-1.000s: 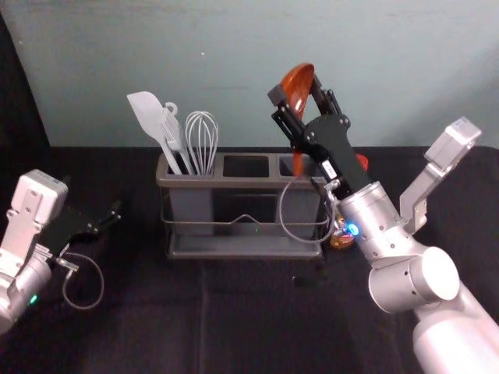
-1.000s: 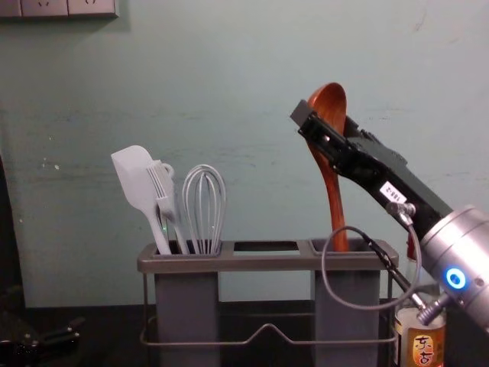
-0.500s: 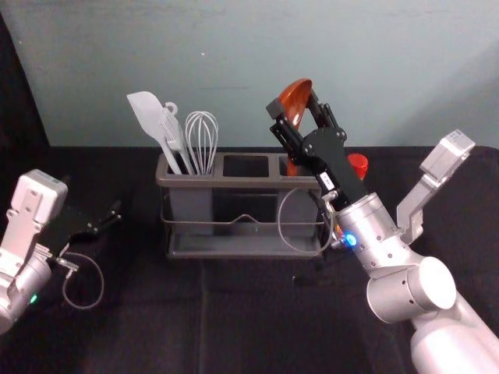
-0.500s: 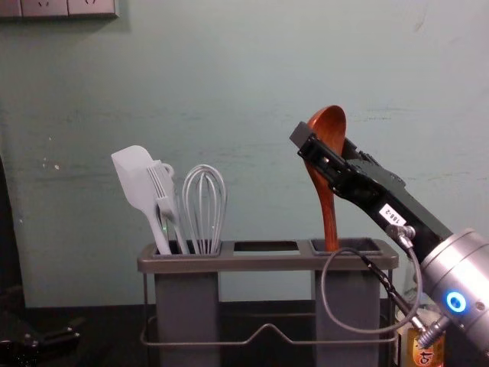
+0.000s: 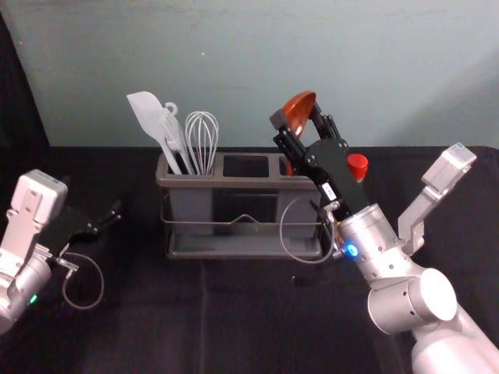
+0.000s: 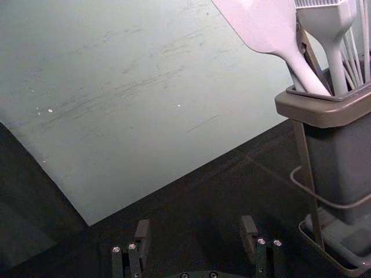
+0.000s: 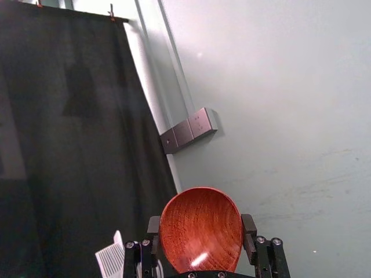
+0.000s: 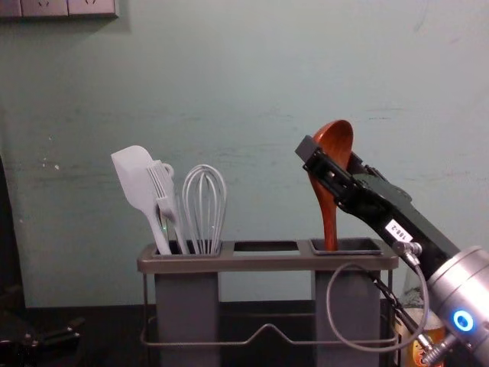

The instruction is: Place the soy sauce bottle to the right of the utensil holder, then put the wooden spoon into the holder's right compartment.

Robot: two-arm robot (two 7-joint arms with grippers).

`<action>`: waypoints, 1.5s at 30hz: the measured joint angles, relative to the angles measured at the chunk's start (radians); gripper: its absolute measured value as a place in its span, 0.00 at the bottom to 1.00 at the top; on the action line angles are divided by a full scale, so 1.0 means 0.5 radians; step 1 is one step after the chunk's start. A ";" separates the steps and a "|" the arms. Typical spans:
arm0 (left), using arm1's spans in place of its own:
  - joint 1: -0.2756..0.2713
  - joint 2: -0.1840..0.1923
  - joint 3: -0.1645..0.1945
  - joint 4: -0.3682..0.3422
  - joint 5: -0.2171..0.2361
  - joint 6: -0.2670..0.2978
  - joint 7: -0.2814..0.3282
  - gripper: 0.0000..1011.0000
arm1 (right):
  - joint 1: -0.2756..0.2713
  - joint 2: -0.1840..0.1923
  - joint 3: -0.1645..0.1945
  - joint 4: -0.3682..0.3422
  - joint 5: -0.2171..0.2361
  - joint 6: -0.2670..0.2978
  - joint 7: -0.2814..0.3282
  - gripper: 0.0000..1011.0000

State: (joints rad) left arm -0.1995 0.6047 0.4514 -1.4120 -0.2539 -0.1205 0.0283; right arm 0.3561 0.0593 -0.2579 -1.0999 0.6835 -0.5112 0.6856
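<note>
Far to the left of the working hand, the left gripper (image 5: 117, 215) is parked beside the holder's left end, its fingers spread. Next, left of and below the right gripper (image 5: 298, 118), a smooth, pale spatula (image 8: 135, 180), a ribbed-head brush (image 8: 161, 187) and a looped wire whisk (image 8: 204, 206) lean in the left compartment of the utensil holder (image 8: 263, 263). That holder has a matte grey-brown rim, dark tubs and a thin wire rail.

The wooden spoon (image 8: 334, 145) is between the right gripper's fingers, pinched at its bowl. It is glossy red-brown with visible grain, the bowl round and hollow, up high; the slim handle runs down, nearly upright, into the right compartment (image 8: 348, 306) below the hand. A cable loop (image 8: 330, 294) hangs from the arm across that compartment's front.

Below and right of the hand, the red-capped soy sauce bottle (image 8: 435, 335) stands just beside the holder, partly behind the arm.
</note>
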 joint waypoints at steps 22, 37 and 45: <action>0.000 0.000 0.000 0.000 0.000 0.000 0.000 1.00 | -0.038 -0.008 0.015 0.015 0.005 -0.016 0.010 0.83; 0.000 0.000 0.000 0.000 0.000 0.000 0.000 1.00 | -0.040 -0.014 0.022 0.021 0.014 -0.033 0.026 0.99; 0.000 0.000 0.000 0.000 0.000 0.000 0.000 1.00 | -0.052 -0.011 0.025 -0.011 0.005 -0.032 0.015 0.99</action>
State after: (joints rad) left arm -0.1995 0.6047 0.4514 -1.4120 -0.2539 -0.1205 0.0283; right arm 0.3300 0.0540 -0.2453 -1.1053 0.6860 -0.5274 0.6930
